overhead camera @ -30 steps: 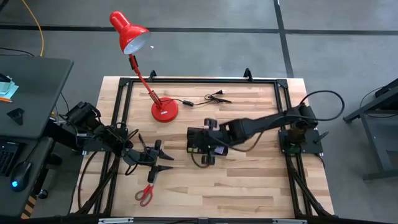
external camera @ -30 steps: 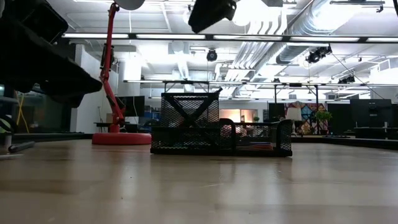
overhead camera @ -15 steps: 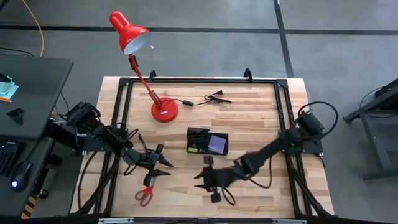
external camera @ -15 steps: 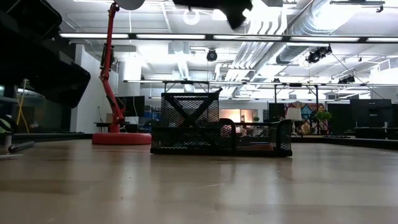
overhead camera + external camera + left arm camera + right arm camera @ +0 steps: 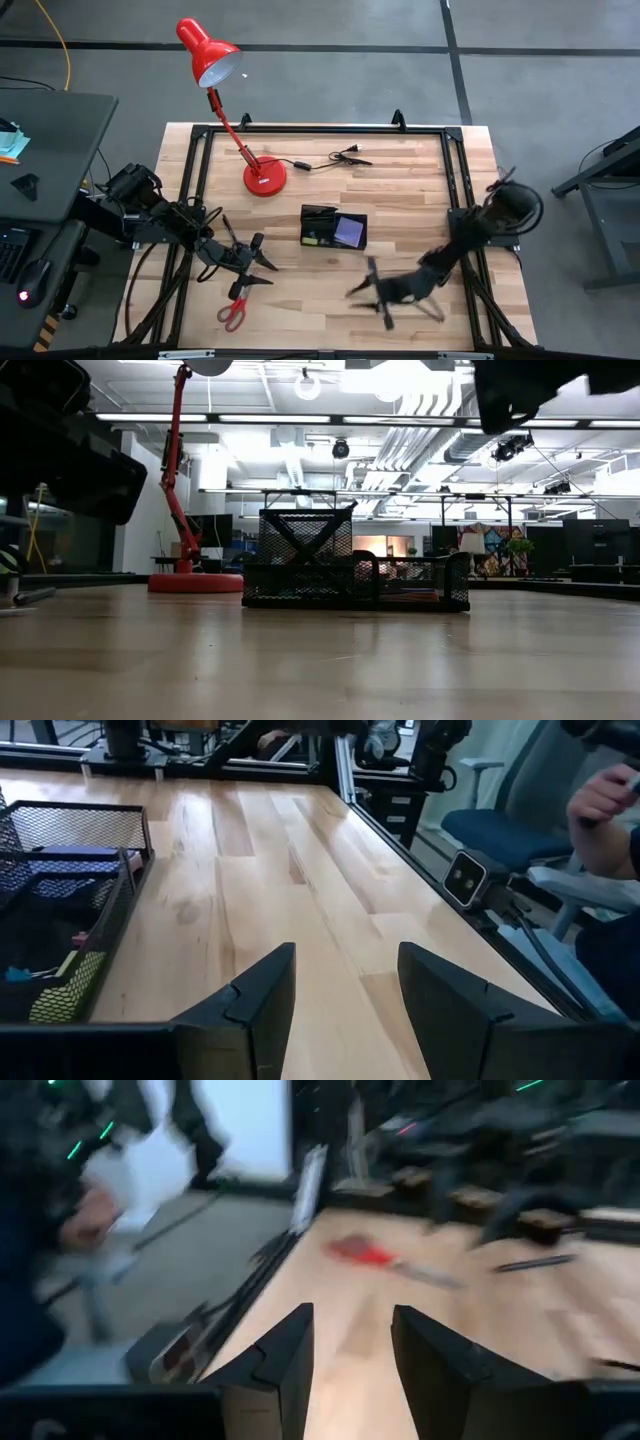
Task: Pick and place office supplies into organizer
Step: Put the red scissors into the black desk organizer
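Note:
The black mesh organizer (image 5: 318, 227) stands at the table's middle with a purple sticky pad (image 5: 349, 230) in its right compartment; it also shows in the low view (image 5: 355, 575) and the left wrist view (image 5: 70, 890). Red-handled scissors (image 5: 235, 310) lie flat near the front left and appear blurred in the right wrist view (image 5: 365, 1252). My left gripper (image 5: 264, 264) hovers open just beyond the scissors, left of the organizer, with bare wood between its fingers (image 5: 345, 995). My right gripper (image 5: 366, 291) is open and holds nothing (image 5: 350, 1360), near the front edge, right of centre.
A red desk lamp (image 5: 212, 55) stands on its round base (image 5: 265, 178) at the far left, with a black cable and plug (image 5: 340, 157) beside it. A black frame (image 5: 455, 170) borders the table. A person's hand (image 5: 600, 790) shows beyond the table.
My right gripper has swung from above the organizer toward the table's near edge, then toward the right, sinking and tipping from pointing down to nearly level. Its finger gap looks unchanged. The organizer and scissors have kept still.

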Robot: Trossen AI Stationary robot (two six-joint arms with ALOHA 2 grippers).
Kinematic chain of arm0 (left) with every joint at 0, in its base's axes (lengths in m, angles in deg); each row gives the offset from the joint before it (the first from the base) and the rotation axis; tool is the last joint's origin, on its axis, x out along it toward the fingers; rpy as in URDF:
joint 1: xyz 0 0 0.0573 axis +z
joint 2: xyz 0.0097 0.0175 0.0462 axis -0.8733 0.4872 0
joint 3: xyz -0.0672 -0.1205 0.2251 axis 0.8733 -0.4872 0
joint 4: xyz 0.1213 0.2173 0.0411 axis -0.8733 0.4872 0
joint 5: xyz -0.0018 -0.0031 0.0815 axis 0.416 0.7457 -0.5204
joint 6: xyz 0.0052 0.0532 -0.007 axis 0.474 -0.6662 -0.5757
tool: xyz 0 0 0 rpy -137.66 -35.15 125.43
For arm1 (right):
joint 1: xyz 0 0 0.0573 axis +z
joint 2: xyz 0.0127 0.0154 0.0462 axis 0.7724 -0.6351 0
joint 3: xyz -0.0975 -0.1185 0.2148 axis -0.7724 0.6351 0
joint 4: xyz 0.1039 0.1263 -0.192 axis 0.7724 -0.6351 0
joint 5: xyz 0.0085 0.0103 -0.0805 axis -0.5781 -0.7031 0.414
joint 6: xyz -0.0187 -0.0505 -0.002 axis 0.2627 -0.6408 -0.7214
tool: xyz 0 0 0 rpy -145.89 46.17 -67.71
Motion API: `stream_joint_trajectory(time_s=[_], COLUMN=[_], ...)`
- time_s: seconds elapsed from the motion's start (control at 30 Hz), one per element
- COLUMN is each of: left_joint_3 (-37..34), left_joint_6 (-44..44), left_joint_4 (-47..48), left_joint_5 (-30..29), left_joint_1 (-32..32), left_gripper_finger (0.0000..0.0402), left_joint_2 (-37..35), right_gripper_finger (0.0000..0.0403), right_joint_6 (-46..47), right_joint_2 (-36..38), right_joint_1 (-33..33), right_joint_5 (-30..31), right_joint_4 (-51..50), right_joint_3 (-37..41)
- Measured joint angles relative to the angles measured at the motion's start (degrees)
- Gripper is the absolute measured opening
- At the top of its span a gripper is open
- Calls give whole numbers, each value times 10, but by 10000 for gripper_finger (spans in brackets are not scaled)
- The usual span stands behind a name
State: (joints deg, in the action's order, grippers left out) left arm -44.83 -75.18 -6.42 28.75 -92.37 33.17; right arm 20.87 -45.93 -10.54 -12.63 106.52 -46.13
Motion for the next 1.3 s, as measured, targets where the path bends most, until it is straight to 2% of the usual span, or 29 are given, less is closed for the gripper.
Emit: stream_joint_trajectory(time_s=[0.07, 0.2, 0.33, 0.5, 0.7, 0.8, 0.97, 1.07, 1.13, 1.27, 1.3], left_joint_3=[0, 0, 0, 0, -1, 0, 18, 46, 71, 110, 119], left_joint_6=[0, -11, -40, -66, -68, -49, 42, 38, 52, 96, 92], left_joint_4=[0, 2, 6, 23, 28, 39, 66, 108, 114, 126, 127], left_joint_5=[-2, -1, 11, 96, 102, 46, -162, -184, -128, 67, 85], left_joint_1=[0, 0, 0, 0, 0, 0, 0, 0, 0, 0, 0], left_gripper_finger=[166, 166, 166, 166, 166, 166, 166, 166, 166, 166, 166], left_joint_2=[0, 0, 0, 0, 0, 0, 0, 1, 0, 0, 1], right_gripper_finger=[125, 118, 112, 114, 114, 115, 115, 115, 115, 115, 115], right_joint_6=[0, -2, -5, 3, 65, 73, 71, 71, 73, 73, 73], right_joint_2=[36, 143, 256, 352, 395, 397, 397, 397, 397, 397, 397], right_joint_1=[-4, 0, 6, 4, 4, 4, 4, 4, 4, 4, 4], right_joint_5=[12, 33, 104, 198, 174, 169, 165, 165, 165, 165, 165], right_joint_4=[35, 40, 11, 0, -6, -8, -86, -122, -144, -178, -185], right_joint_3=[48, 138, 208, 271, 340, 365, 366, 367, 367, 367, 367])
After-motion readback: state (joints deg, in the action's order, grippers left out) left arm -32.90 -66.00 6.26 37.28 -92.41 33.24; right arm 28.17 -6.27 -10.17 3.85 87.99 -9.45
